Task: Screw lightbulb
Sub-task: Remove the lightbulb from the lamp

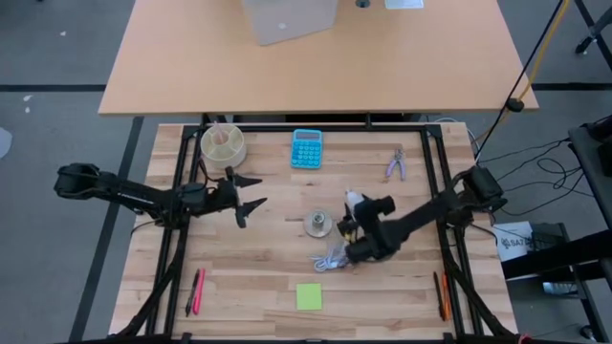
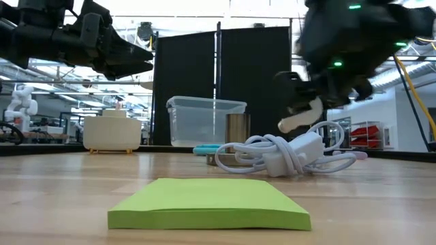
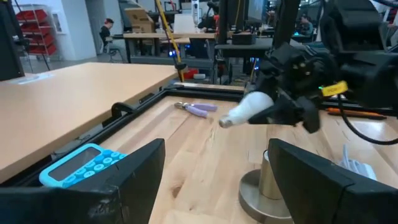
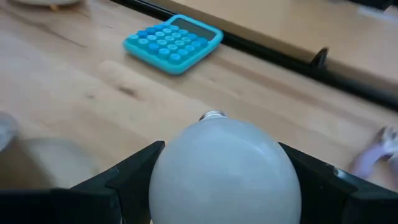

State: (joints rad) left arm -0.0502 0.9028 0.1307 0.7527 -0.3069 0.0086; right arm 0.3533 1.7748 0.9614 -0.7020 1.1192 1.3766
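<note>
right gripper (image 4: 217, 180) clamped on the lightbulb (image 4: 224, 171), carrying it; next, probably line base over socket (image 1: 317, 224); left gripper (image 1: 251, 191) hangs open

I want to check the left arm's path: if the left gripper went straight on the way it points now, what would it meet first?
Probably the right gripper or its bulb; the socket stands on the table ahead, below the path of the left gripper. Beyond and above it, the right gripper holds the bulb. Depth is hard to judge, so it might pass over the bulb.
</note>
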